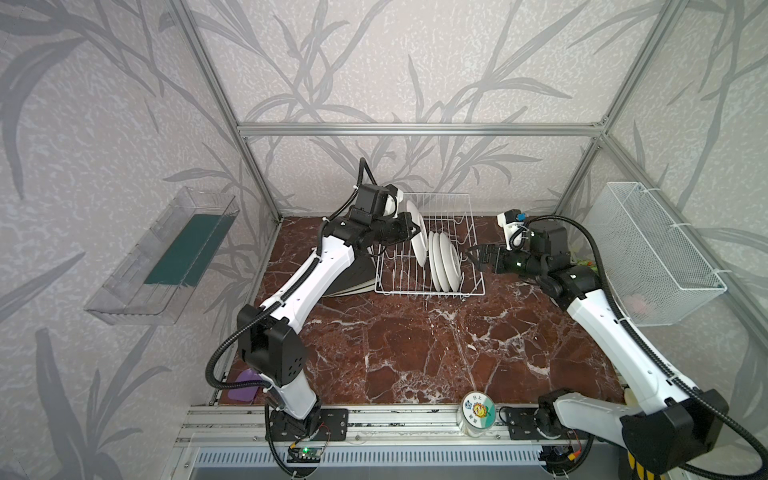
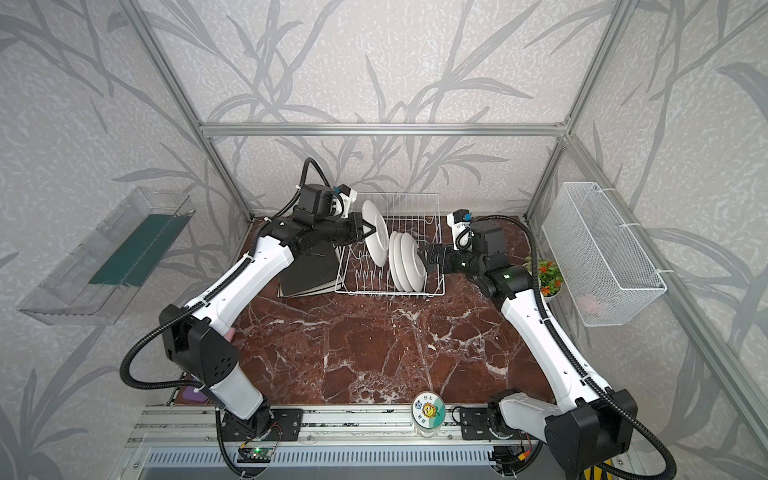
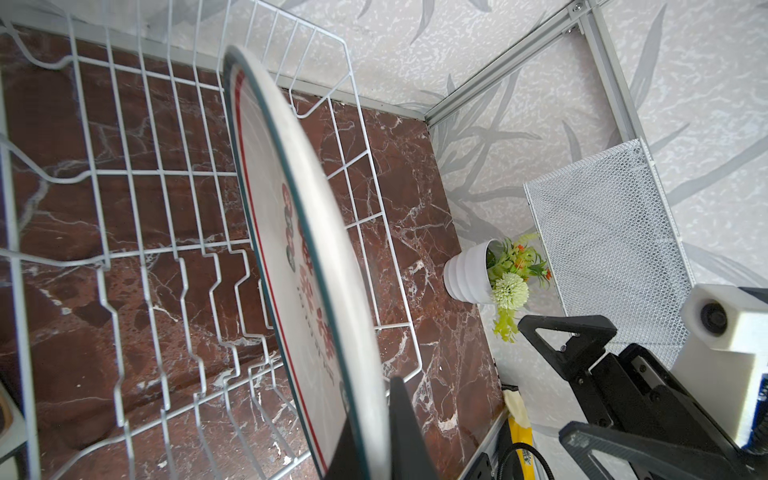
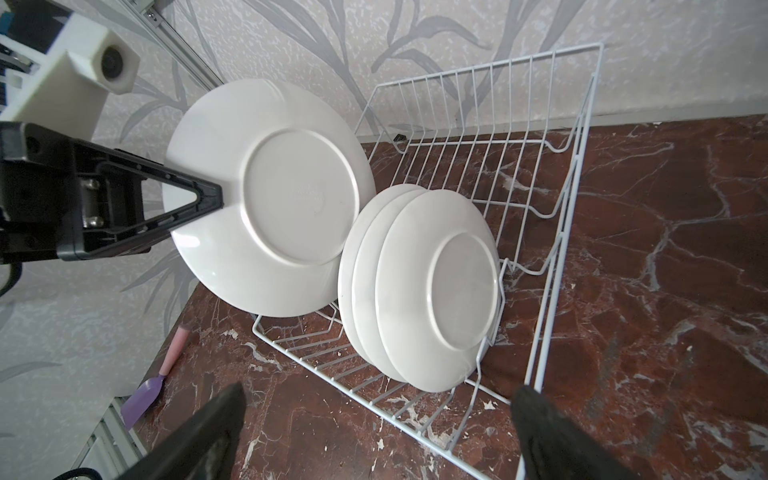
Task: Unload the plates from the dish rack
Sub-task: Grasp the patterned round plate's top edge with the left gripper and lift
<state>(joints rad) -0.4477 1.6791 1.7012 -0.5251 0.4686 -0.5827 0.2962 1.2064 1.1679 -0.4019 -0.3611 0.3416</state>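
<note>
The white wire dish rack (image 1: 430, 294) (image 2: 390, 294) stands at the back of the marble table. Three round white plates (image 1: 446, 259) (image 2: 407, 262) (image 4: 436, 291) stand in its slots, backs toward my right gripper. A fourth round plate (image 1: 417, 237) (image 2: 374, 239) (image 4: 270, 195) hangs tilted over the rack's left end, and my left gripper (image 1: 411, 228) (image 2: 368, 230) (image 3: 374, 415) is shut on its rim. Its patterned face (image 3: 299, 232) shows above the rack wires (image 3: 145, 173). My right gripper (image 1: 478, 255) (image 2: 428, 253) (image 4: 374, 415) stands open and empty just right of the rack (image 4: 583, 137). A black square plate (image 2: 309, 270) tops a stack left of the rack.
A white mesh basket (image 1: 648, 253) (image 2: 602, 253) hangs on the right wall, with a potted plant (image 2: 548, 278) (image 3: 469, 270) below it. A jar with a flower lid (image 1: 478, 411) stands at the front edge. A purple spatula (image 1: 245, 386) (image 4: 145, 395) lies front left. A clear bin (image 1: 166, 257) is on the left wall.
</note>
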